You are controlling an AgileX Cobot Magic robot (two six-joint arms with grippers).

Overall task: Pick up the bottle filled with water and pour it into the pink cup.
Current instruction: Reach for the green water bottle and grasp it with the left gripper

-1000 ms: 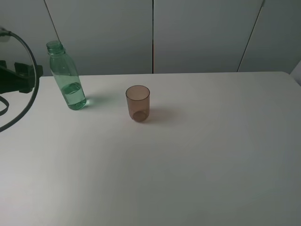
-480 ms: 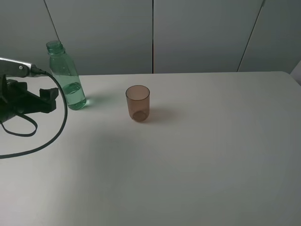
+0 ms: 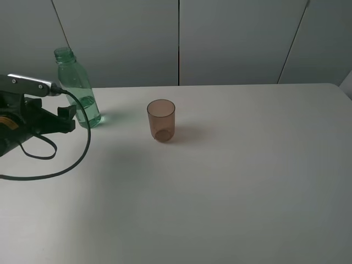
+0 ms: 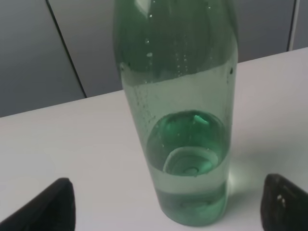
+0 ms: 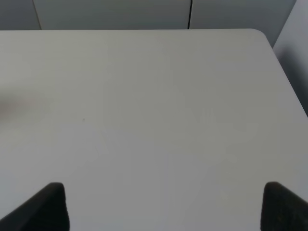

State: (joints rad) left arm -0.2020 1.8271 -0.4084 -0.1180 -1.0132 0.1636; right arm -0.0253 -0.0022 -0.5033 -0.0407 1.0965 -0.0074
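**Left gripper** (image 3: 68, 119): black two-finger claw, low over the white table (image 3: 231, 192). Fingers spread wide, nothing held.

**Tall translucent green plastic bottle, uncapped, part-filled with water** (image 4: 183, 125): upright on the table directly ahead of the left claw and centred on its gap. The body sits just at the fingertips. Whether the tips already flank the wall cannot be told.

**Small translucent brownish-pink tumbler, round, no handle** (image 3: 161, 120): upright and apparently empty. It stands well apart from the left claw, beyond the bottle and off to the claw's right.

**Right gripper** (image 5: 163, 208): fingers apart, only bare table ahead of it. It is out of the high camera's view.

**Step in hand:** approach to the bottle; grasp not yet made, pour not begun.

**Next move calls for:** a short advance until the fingers flank the lower body. The close should be firm and level, since an off-centre squeeze could tip the open bottle or spill water. Lift and carry to the tumbler come after.
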